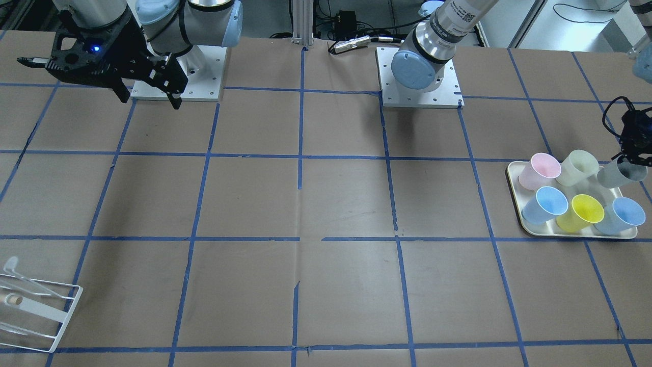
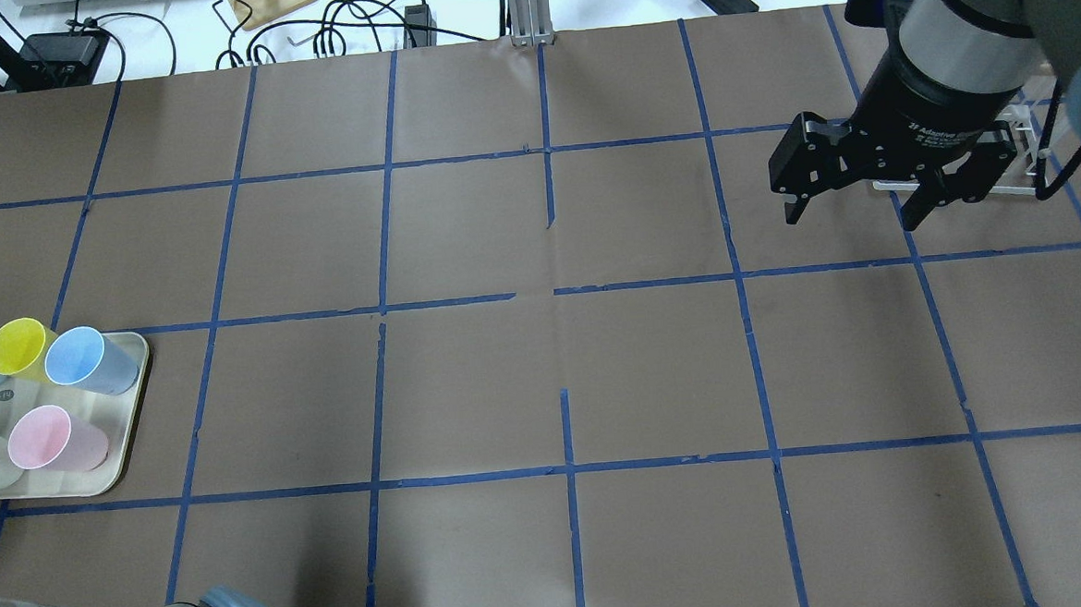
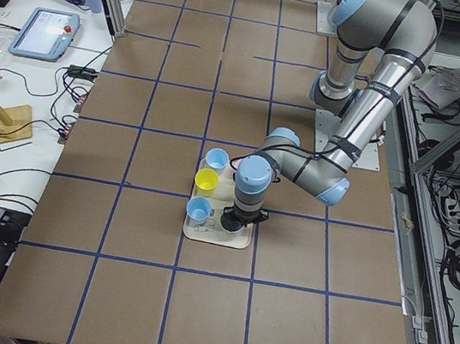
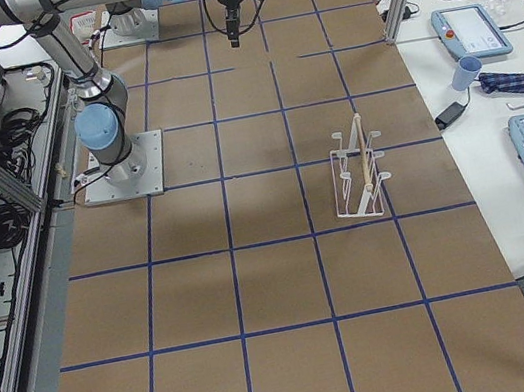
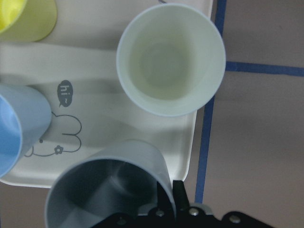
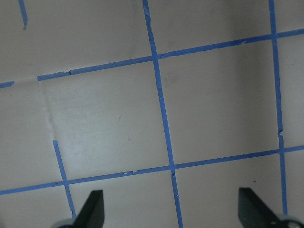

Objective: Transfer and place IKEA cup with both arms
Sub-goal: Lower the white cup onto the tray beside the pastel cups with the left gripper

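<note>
The IKEA cup (image 1: 620, 173) is pale grey-white and is held tilted over the far corner of the cream tray (image 1: 513, 179). My left gripper (image 1: 632, 157) is shut on its rim. In the left wrist view the cup (image 5: 107, 183) fills the bottom, with one finger (image 5: 177, 192) against its wall, and the tray (image 5: 102, 118) lies under it. My right gripper (image 2: 853, 220) is open and empty, held above the table far from the tray; it also shows in the front view (image 1: 150, 101) and in its wrist view (image 6: 173, 211).
The tray holds a pink cup (image 1: 540, 171), a cream-yellow cup (image 1: 578, 167), a yellow cup (image 1: 580, 211) and two light blue cups (image 1: 545, 204). A white wire rack (image 1: 35, 306) stands at the table's other end.
</note>
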Robot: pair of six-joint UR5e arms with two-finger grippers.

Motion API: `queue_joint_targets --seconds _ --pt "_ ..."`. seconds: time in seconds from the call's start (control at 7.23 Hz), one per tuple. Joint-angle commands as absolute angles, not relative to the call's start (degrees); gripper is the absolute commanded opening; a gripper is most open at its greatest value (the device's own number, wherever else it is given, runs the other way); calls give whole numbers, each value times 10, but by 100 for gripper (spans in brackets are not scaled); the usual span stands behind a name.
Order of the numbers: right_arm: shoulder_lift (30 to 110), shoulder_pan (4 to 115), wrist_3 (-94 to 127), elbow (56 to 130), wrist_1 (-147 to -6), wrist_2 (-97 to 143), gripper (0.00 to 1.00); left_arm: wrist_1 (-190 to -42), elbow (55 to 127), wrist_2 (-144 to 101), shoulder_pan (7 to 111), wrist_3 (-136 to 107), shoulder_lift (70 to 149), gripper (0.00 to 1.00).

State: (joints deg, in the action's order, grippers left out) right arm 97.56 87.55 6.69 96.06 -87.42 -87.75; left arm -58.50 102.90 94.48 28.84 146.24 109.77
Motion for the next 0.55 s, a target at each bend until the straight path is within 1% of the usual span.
queue_joint_targets --seconds 0.0,0.14,0.28,0.42 --pt "976 875 68 961 -876 -877 100 -583 1028 944 288 1459 1119 0" --pt "976 875 67 961 -876 -878 100 -583 1027 945 288 1455 1120 59" --pt "976 875 67 961 -875 -878 100 -584 1020 952 289 1435 1117 100" --pt "976 875 65 961 -876 -877 100 -584 1019 955 289 1405 1110 100"
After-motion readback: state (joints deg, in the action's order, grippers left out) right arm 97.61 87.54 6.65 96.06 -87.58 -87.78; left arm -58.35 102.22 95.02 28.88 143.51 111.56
